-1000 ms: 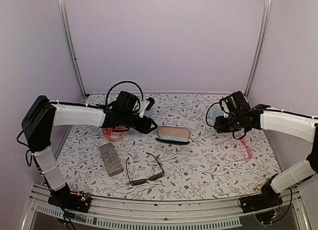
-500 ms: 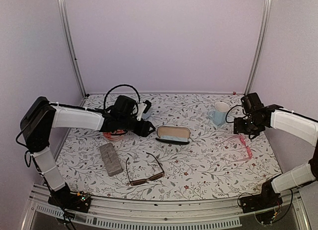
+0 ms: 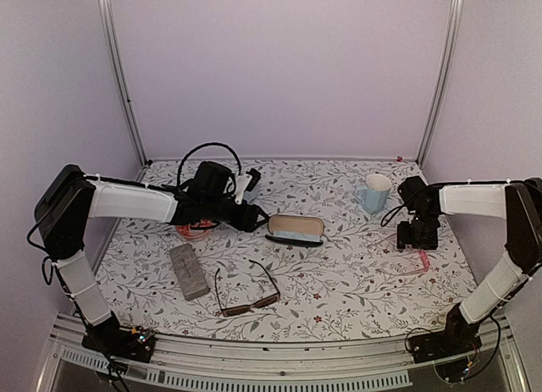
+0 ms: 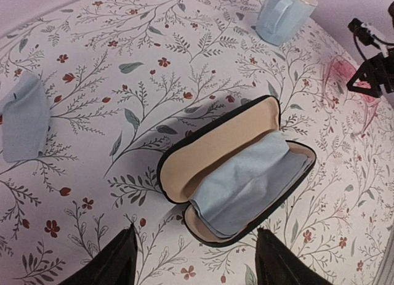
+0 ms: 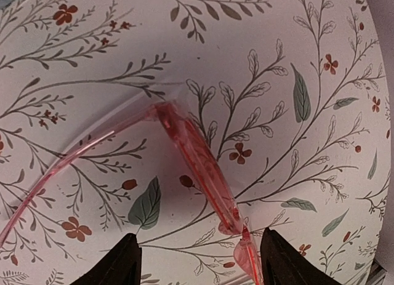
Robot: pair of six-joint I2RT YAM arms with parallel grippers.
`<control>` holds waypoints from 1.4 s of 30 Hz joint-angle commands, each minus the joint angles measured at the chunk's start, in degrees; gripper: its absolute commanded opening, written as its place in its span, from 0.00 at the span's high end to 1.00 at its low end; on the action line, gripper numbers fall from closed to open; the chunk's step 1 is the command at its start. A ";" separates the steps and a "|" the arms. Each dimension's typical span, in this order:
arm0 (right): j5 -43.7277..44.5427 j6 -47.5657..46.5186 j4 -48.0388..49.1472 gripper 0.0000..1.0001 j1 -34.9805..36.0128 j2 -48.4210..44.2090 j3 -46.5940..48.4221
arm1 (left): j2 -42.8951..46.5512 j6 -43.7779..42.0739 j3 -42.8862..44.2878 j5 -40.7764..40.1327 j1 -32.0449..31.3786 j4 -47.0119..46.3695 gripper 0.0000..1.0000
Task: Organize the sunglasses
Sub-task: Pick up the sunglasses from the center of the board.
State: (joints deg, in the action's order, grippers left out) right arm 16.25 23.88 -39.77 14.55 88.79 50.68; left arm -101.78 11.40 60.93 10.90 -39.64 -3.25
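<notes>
Two pairs logged: pink-red sunglasses (image 5: 197,162) lie just ahead of our right gripper's (image 5: 198,237) parted, empty jaws. Brown-framed sunglasses (image 3: 246,295) lie well apart from our left gripper (image 4: 194,236), jaws likewise parted, open black case (image 4: 237,168) just ahead.

Left gripper (image 4: 194,254) jaws apart, arm reaching forward; right gripper (image 5: 197,257) jaws apart, pointing down.

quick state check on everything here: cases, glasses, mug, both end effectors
black oval case: open, blue cloth inside
grey rectangular case: shut
brown sunglasses: temples unfolded, not gripped
pink sunglasses: lying flat, not gripped
mug: upright
left end effector: open, empty
right end effector: open, above pink sunglasses
</notes>
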 commanded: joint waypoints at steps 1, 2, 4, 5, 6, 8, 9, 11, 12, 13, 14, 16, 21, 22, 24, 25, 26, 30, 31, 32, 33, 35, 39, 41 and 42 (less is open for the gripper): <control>1.70 2.85 -2.37 0.35 -0.31 3.19 1.67 | 0.78 0.34 -0.95 2.49 -0.08 -2.11 0.33; 1.23 2.85 -2.41 0.38 -0.31 3.56 1.78 | 0.77 0.25 -0.97 2.62 -0.09 -2.19 0.33; 0.27 2.72 -2.13 0.44 -0.28 3.75 1.51 | 0.87 0.12 -1.07 2.82 -0.09 -2.27 0.33; -0.19 2.67 -1.87 0.47 -0.30 3.63 1.27 | 0.88 0.04 -1.20 2.86 -0.09 -2.29 0.33; -0.73 2.60 -1.60 0.50 -0.31 3.54 0.96 | 0.79 -0.07 -1.23 2.90 -0.09 -2.29 0.33; -1.49 2.52 -1.51 0.57 -0.20 3.29 0.53 | 0.69 -0.14 -1.23 3.01 -0.09 -2.27 0.33; -1.56 2.56 -1.53 0.60 -0.03 3.11 0.40 | 0.62 -0.15 -1.32 3.14 -0.09 -2.27 0.33; -1.42 2.65 -1.59 0.65 0.58 2.66 0.28 | 0.53 -0.15 -1.35 3.33 -0.09 -2.25 0.33; -1.32 2.73 -1.62 0.67 0.91 2.54 0.26 | 0.45 -0.15 -1.41 3.42 -0.09 -2.29 0.33; -1.27 2.81 -1.56 0.70 1.06 2.54 0.27 | 0.29 -0.10 -1.37 3.43 -0.09 -2.29 0.33; -1.35 2.76 -1.34 0.72 1.26 2.58 0.19 | 0.09 0.01 -1.25 3.51 -0.09 -2.36 0.33; -1.28 2.54 -0.95 0.77 1.47 3.05 0.32 | -0.21 0.31 -1.14 3.75 -0.06 -2.46 0.33; -0.73 2.02 -0.92 0.87 3.52 3.83 1.26 | 0.02 0.98 -1.13 3.85 -0.08 -2.55 0.33; -0.78 1.98 -0.80 0.88 4.07 3.86 1.53 | 0.09 0.95 -1.16 3.68 -0.09 -2.48 0.33; -1.39 1.71 -0.39 0.91 5.20 3.76 2.27 | 0.45 1.04 -1.24 3.11 -0.04 -2.40 0.32; -1.64 1.50 -0.13 0.92 6.01 3.69 2.58 | 0.70 1.08 -1.40 2.80 -0.06 -2.45 0.32; -2.00 1.30 0.17 0.93 6.80 3.63 3.01 | 0.92 1.08 -1.57 2.62 -0.09 -2.51 0.32; -3.00 0.06 1.38 0.96 10.61 3.71 5.40 | 2.45 1.58 -2.74 1.63 -0.09 -3.56 0.30; -3.37 -0.48 1.81 0.97 11.66 3.74 6.04 | 2.90 1.72 -3.15 1.51 -0.09 -4.05 0.30; -3.90 -0.85 2.35 0.97 12.83 3.75 6.62 | 3.32 1.90 -3.58 1.62 -0.09 -4.69 0.30; -4.29 -1.41 3.38 0.98 14.62 3.69 7.20 | 3.77 2.11 -4.10 1.96 -0.09 -5.46 0.29; -5.50 -2.95 5.33 0.98 17.34 3.60 8.22 | 4.81 2.64 -5.28 3.47 -0.08 -8.01 0.29; -8.52 -7.50 9.93 1.00 23.05 3.59 9.56 | 7.18 3.82 -7.75 7.07 -0.09 -13.14 0.29; -9.77 -9.56 12.37 1.00 25.49 3.39 9.75 | 8.23 4.21 -8.42 8.48 -0.15 -15.18 0.31; -10.87 -10.19 13.67 1.00 26.54 3.14 9.72 | 8.60 4.24 -8.49 9.20 -0.28 -15.93 0.32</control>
State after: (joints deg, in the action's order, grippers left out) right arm 9.54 18.63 -32.56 37.34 92.12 58.92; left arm -96.07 14.50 53.65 16.19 -39.66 -12.21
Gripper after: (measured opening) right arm 0.100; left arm 0.698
